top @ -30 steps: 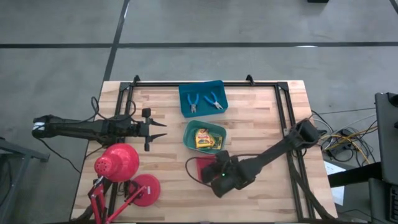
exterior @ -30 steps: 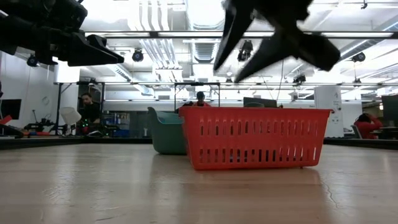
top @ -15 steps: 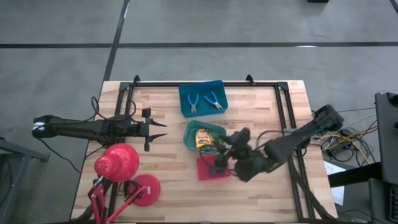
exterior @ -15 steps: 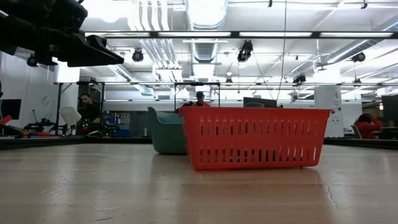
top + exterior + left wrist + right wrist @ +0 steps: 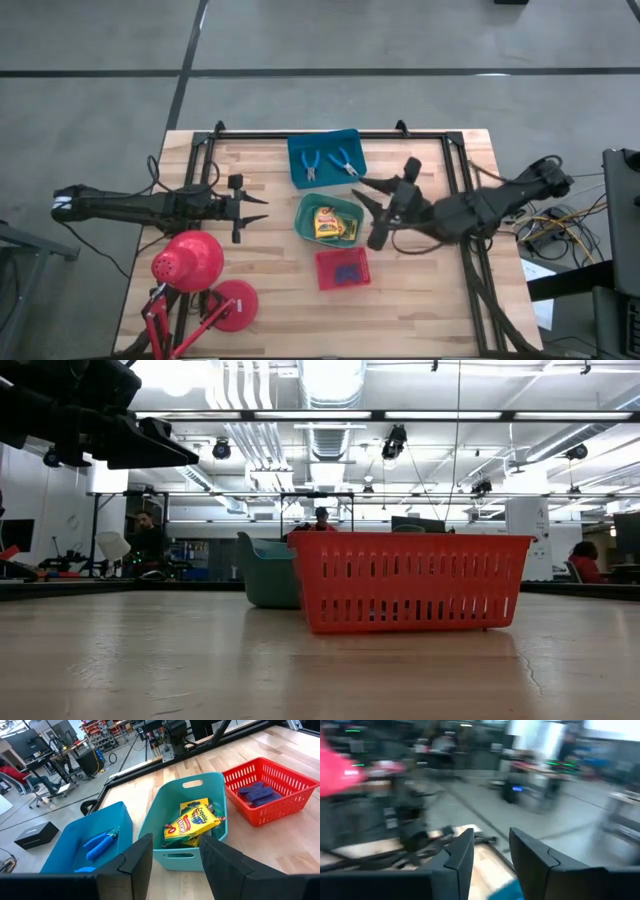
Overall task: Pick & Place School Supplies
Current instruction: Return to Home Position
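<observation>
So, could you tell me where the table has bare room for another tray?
Bare wood lies right of the red tray, toward the table corner, and between that tray and the red lamp. The middle is crowded: blue tray, green tray, the right gripper beside them; the left gripper waits by the lamp.

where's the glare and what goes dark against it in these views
low view: ceiling lights glare white along the top, and the left gripper is a black silhouette against them; the red tray is evenly lit, with a faint shadow under it on the table. high view: flat, even light, no glare on the right gripper beside the green tray.
</observation>
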Motion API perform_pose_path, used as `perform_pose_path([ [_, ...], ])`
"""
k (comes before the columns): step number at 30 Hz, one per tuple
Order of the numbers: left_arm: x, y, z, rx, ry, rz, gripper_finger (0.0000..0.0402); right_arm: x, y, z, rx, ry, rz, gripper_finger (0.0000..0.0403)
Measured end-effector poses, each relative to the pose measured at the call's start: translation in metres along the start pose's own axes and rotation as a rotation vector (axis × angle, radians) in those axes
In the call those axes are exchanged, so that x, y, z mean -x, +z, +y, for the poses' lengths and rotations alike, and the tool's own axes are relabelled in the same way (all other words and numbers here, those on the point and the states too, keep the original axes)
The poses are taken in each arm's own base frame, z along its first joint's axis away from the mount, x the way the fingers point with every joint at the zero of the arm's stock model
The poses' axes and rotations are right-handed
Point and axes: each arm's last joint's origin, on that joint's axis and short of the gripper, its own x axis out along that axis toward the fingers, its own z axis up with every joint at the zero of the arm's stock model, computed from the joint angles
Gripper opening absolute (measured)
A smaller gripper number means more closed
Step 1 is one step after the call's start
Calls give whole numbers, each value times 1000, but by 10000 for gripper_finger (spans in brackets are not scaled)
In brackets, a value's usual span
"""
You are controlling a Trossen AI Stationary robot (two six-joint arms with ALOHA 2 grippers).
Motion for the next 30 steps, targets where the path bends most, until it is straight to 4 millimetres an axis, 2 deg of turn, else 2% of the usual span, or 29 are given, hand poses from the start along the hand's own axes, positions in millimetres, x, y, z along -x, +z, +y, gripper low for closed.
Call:
perform_pose_path([
  [2, 0, 0, 0, 0, 0, 0, 168, -1, 5, -8, 7, 117, -9, 115],
  [5, 0, 0, 0, 0, 0, 1, 168, -5, 14, -24, -35, 401, -40, 110],
  [8, 0, 0, 0, 0, 0, 1, 168, -8, 14, -40, -21, 595, -55, 105],
  [10, 0, 0, 0, 0, -1, 1, 168, -11, 9, -50, 0, 595, -30, 102],
  [14, 0, 0, 0, 0, -2, 3, 168, -9, -5, -70, 32, 461, 11, 98],
  [19, 0, 0, 0, 0, -2, 3, 168, 1, -34, -79, 68, 446, 49, 93],
  [24, 0, 0, 0, 0, -2, 3, 168, 27, -62, -95, 55, 476, -12, 91],
  [30, 0, 0, 0, 0, -1, 3, 168, 65, -84, -133, -23, 468, -117, 95],
])
